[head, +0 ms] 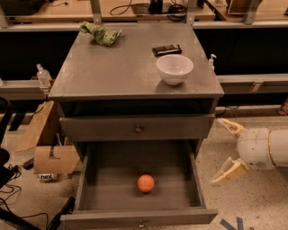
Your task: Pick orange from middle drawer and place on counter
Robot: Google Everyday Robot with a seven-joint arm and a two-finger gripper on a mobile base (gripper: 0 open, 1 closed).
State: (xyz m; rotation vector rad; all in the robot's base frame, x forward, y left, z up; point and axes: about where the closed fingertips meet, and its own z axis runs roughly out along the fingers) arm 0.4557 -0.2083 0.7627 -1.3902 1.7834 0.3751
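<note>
Centrally, the single camera view looks down on a grey wooden cabinet whose flat matte counter (112, 72) fills the upper half of the frame. Behind it runs a pale tan benchtop (54, 10) with cables on it. Below is a speckled light floor (256, 202), where a torn cardboard box (49, 155) lies just left of the cabinet. A small clear bottle (42, 74) stands on a ledge to the left.

On the counter, a white bowl (174, 68) sits upright near the right front edge. A dark flat object (166, 49), possibly a wrapped bar, lies just behind the bowl. A crumpled green item (101, 34) lies at the back left corner.

Under the counter, the upper drawer front (99, 128) is pushed in and has a round knob at its middle. The middle drawer (112, 184) is pulled well out, showing its plain grey floor. The orange (146, 183) rests alone on that floor, near the middle and slightly toward the front wall.

The gripper (220, 152) hangs over the floor to the right of the open drawer, outside it and well apart from the orange. Its two pale fingers (230, 171) are spread wide with nothing between them.
</note>
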